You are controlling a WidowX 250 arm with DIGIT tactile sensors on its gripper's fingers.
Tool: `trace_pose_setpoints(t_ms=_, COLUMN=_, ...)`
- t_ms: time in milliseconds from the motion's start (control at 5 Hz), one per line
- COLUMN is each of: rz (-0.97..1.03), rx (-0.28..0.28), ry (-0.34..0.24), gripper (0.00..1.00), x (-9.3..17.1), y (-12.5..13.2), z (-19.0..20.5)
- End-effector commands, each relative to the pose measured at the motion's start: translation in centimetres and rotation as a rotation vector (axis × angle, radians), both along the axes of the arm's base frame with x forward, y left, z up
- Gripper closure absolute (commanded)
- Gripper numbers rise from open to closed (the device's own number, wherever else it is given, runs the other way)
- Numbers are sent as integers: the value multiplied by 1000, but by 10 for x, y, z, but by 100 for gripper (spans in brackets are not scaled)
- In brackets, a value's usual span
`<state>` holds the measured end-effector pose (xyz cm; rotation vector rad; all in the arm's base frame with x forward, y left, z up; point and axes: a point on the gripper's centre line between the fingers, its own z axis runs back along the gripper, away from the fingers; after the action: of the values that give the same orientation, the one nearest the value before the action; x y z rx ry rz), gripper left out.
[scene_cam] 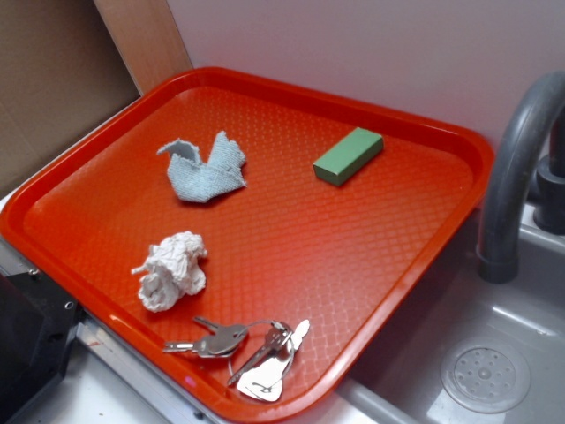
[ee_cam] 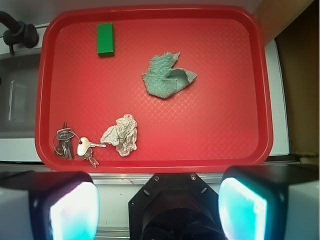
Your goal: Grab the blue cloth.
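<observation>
The blue cloth (scene_cam: 205, 172) is a small pale grey-blue rag with frayed, pointed corners. It lies crumpled on the red tray (scene_cam: 477, 168), left of the middle toward the back. From the wrist view the cloth (ee_cam: 165, 80) sits in the upper middle of the tray (ee_cam: 150, 165). My gripper (ee_cam: 157, 200) hangs high over the counter outside the tray's near rim, far from the cloth. Its two fingers (ee_cam: 75, 212) stand wide apart with nothing between them, so it is open. The exterior view does not show the gripper.
On the tray lie a green block (scene_cam: 348, 156) (ee_cam: 105, 39), a white bunched wad (scene_cam: 172, 269) (ee_cam: 122, 134) and a bunch of keys (scene_cam: 243, 344) (ee_cam: 75, 146). A grey sink faucet (scene_cam: 512, 168) and drain (scene_cam: 485, 375) are to the right.
</observation>
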<state>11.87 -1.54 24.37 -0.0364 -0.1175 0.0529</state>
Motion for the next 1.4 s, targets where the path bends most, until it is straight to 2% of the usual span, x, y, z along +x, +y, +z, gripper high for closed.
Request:
trace_pose_setpoints(t_ms=0, rz=0, rx=0, ry=0, gripper=0, x=0, y=0, z=0)
trace_pose_setpoints(t_ms=200, rz=249, rx=-6, ry=-73, gripper=0, x=44, y=23, z=-45)
trace_pose_setpoints(t_ms=400, rz=459, rx=23, ry=-165, gripper=0, x=83, y=52, z=-90)
trace_pose_setpoints(t_ms=600, rz=459, rx=-10, ry=-102, gripper=0, x=115, y=67, z=-141)
trace_pose_setpoints(t_ms=1200, rz=459, rx=-10, ry=-102, gripper=0, x=115, y=67, z=-141)
